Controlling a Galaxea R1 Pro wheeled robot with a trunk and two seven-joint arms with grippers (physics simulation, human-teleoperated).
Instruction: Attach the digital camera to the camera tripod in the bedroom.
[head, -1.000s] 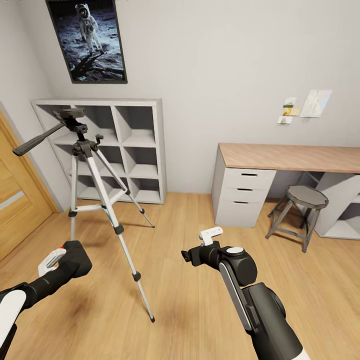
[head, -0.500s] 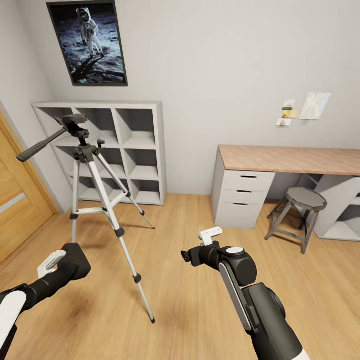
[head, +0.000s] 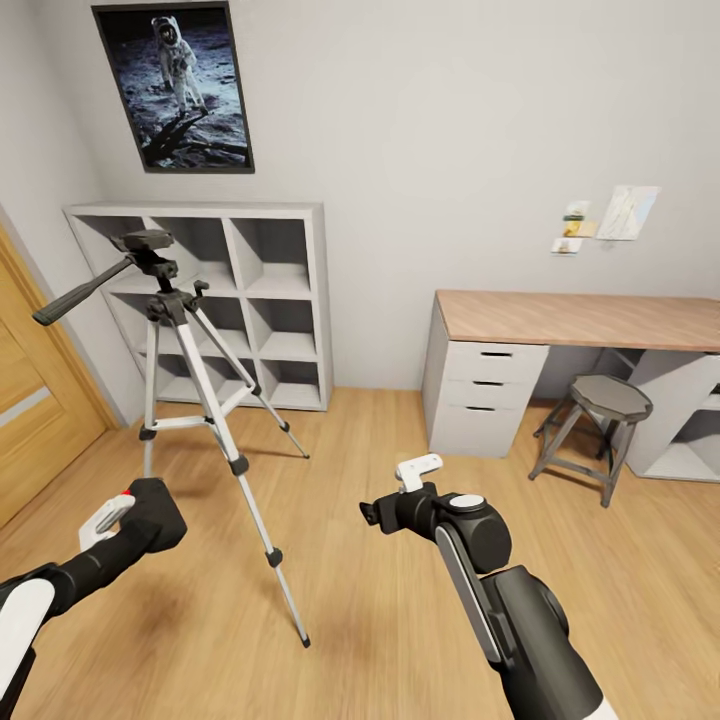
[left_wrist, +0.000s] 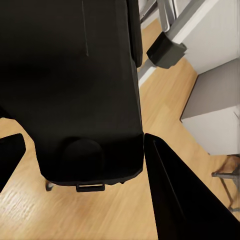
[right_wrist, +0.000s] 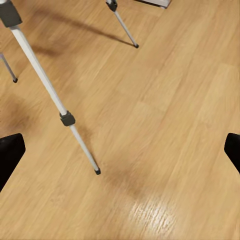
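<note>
**Camera in my left claw, tripod standing free on the bedroom floor**

My left wrist view is mostly blocked by the digital camera (left_wrist: 85, 90): its black body sits between the two fingers (left_wrist: 175, 200), only the right one touching its side, and the left claw (head: 135, 515) is holding it. In the head view I can pick out little of the camera beyond a black block with a red dot on top; the lens is not visible to me.

My right claw (head: 385, 505) points toward the tripod; in its wrist view the fingertips (right_wrist: 10, 152) show only at the far edges of the picture, wide apart, with nothing between them.

The camera tripod (head: 185, 400) stands on the wood floor (head: 380, 620) in front of the white cube shelf (head: 270, 290), whose compartments look bare. Its head carries nothing. The wooden door (head: 30, 400) is cut off at the edge.

Since a second ago the view has tilted slightly and my left claw has barely shifted; the tripod stands as before.
</note>
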